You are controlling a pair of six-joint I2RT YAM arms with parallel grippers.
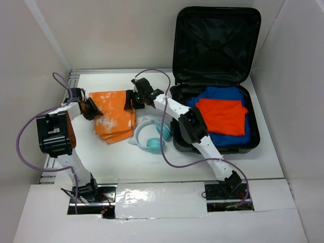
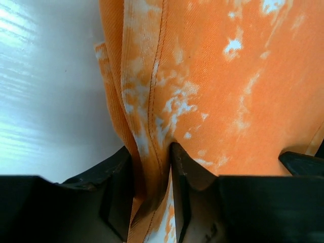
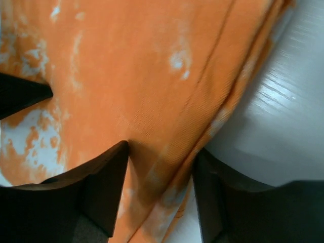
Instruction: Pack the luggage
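Observation:
The luggage (image 1: pixel 217 148) lies open at the right with its lid (image 1: pixel 216 43) standing up; a blue garment (image 1: pixel 223 94) and a plain orange one (image 1: pixel 223 116) lie inside. A folded orange garment with white blotches (image 1: pixel 112 117) lies on the table left of it. My left gripper (image 1: pixel 92 109) is at its left edge, and in the left wrist view the gripper (image 2: pixel 151 152) pinches a bunched fold of the cloth (image 2: pixel 228 91). My right gripper (image 1: pixel 130 99) is at the right edge. There its jaws (image 3: pixel 161 152) straddle the cloth's edge (image 3: pixel 152 76) with slack left.
Teal headphones (image 1: pixel 149 136) lie on the table between the blotched garment and the luggage, under the right arm (image 1: pixel 192 126). White walls enclose the table on the left, back and right. A purple cable (image 1: pixel 167 152) loops from the right arm over the table.

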